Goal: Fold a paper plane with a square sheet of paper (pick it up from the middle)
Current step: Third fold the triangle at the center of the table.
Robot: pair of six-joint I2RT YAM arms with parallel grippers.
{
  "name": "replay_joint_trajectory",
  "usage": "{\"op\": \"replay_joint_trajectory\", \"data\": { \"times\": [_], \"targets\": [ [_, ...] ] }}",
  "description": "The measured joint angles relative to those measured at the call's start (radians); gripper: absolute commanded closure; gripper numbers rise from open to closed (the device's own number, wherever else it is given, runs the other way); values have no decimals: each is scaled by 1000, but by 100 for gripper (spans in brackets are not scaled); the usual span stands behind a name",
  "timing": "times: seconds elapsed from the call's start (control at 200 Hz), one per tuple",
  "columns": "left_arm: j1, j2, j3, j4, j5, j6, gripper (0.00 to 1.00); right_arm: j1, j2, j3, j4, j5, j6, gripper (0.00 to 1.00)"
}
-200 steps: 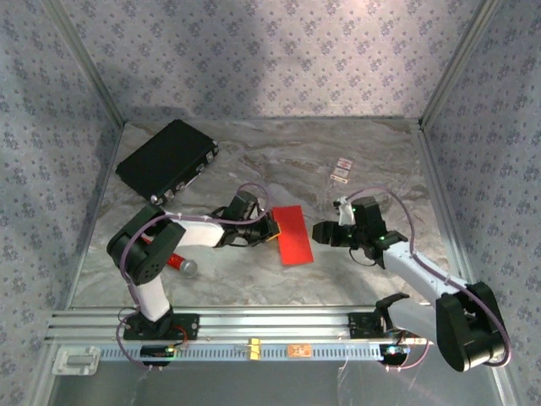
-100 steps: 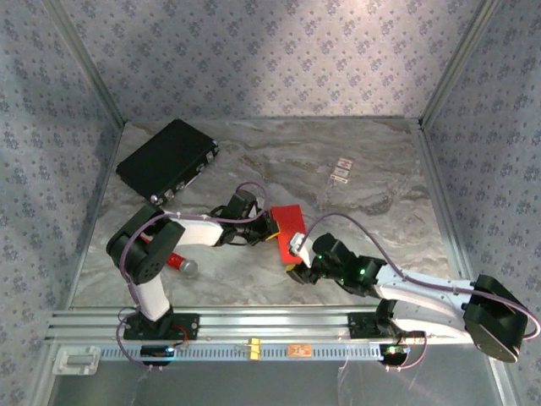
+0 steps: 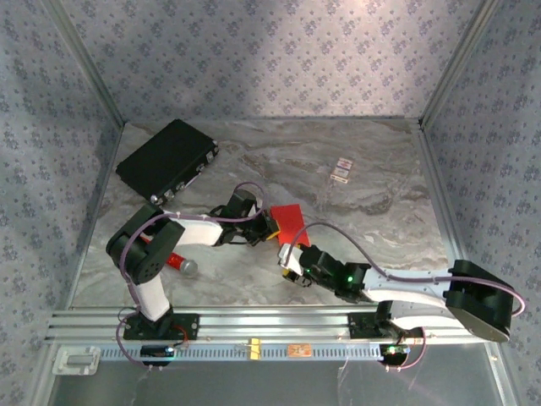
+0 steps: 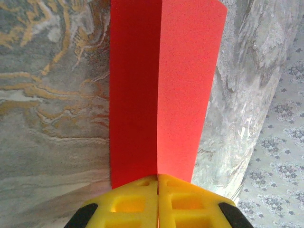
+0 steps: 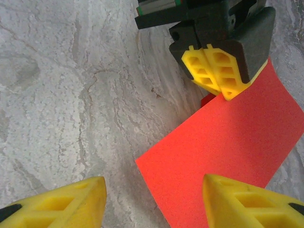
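Centre crease looks done: left fingers (image 4: 133, 204) pinch the square sheet of paper (image 4: 161, 85) mid-frame, right fingers (image 5: 61, 199) gape; nose, wings unfolded.

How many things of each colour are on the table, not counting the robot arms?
Red: 2, the folded paper and the small cylinder
Black: 1, the case
White: 2, the little packets
Total: 5

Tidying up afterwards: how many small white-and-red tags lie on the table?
2. The far tag and the near tag lie close together, far right on the table; others could be hidden.
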Motion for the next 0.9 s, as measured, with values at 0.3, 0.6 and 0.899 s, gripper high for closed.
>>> {"op": "replay_joint_trajectory", "data": {
  "times": [0.3, 0.6, 0.899],
  "targets": [
    [0, -1, 0, -2, -2, -8, 92, 24, 129, 0, 98, 92, -32, 43],
    [0, -1, 0, -3, -8, -8, 92, 39, 240, 0, 204, 156, -39, 46],
    [0, -8, 0, -4, -11, -8, 92, 43, 245, 0, 254, 177, -10, 67]
  ]
}}
